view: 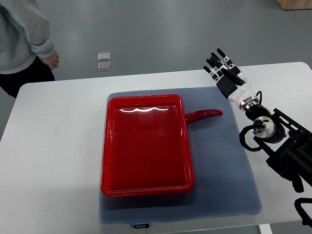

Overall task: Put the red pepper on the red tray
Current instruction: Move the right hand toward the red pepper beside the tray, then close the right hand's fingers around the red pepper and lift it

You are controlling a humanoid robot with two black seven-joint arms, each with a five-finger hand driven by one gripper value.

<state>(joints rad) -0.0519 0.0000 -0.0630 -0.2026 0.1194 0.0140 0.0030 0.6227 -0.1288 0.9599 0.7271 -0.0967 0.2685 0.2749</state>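
A red pepper (203,115), long and thin, lies on the grey mat (229,161) just right of the red tray (146,187), its stem end touching the tray's right rim. The tray is rectangular and holds nothing. My right hand (222,66) hovers above and to the right of the pepper, over the table's back edge, fingers stretched out and holding nothing. The right arm (273,136) runs in from the lower right. The left arm does not show.
The mat lies on a white table (58,141). A person in a grey top (22,34) stands at the table's far left corner, one hand (51,60) hanging. Two small square floor plates (104,61) lie behind the table.
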